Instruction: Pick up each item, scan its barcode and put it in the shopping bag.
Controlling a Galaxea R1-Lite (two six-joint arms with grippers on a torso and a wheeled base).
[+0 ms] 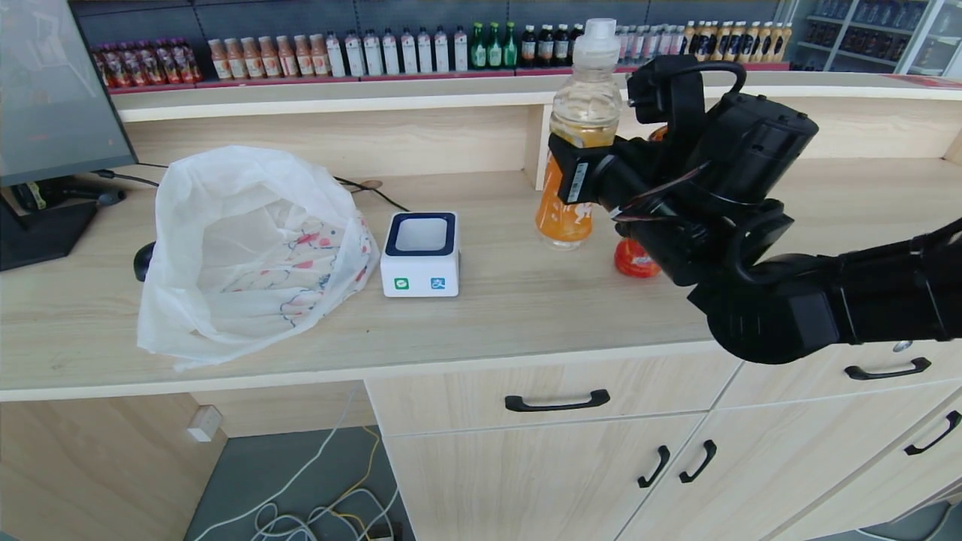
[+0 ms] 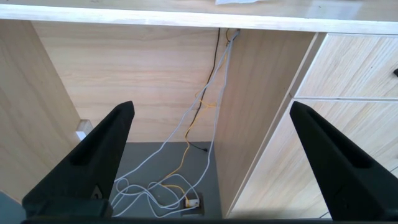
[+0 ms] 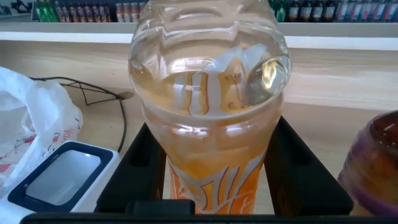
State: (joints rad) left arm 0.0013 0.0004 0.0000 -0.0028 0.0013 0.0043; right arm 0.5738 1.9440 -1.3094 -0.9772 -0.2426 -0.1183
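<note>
An orange drink bottle (image 1: pixel 585 113) with a white cap stands upright over the right part of the wooden counter (image 1: pixel 511 308), with my right gripper (image 1: pixel 573 174) shut around its middle. I cannot tell whether its base touches the counter. In the right wrist view the bottle (image 3: pixel 211 93) sits between the black fingers (image 3: pixel 134 171). A white barcode scanner (image 1: pixel 421 254) with a dark-rimmed window stands left of the bottle. Further left, a white plastic shopping bag (image 1: pixel 248 248) lies with its mouth open toward me. My left gripper (image 2: pixel 211 168) hangs open below the counter, holding nothing.
A second, red-labelled bottle (image 1: pixel 635 259) stands just behind my right gripper, dark at the edge of the right wrist view (image 3: pixel 373 168). A monitor (image 1: pixel 52 83) and black mouse (image 1: pixel 143 259) sit at far left. Cables (image 1: pixel 376 191) trail behind the scanner. Drawers (image 1: pixel 556 402) front the counter.
</note>
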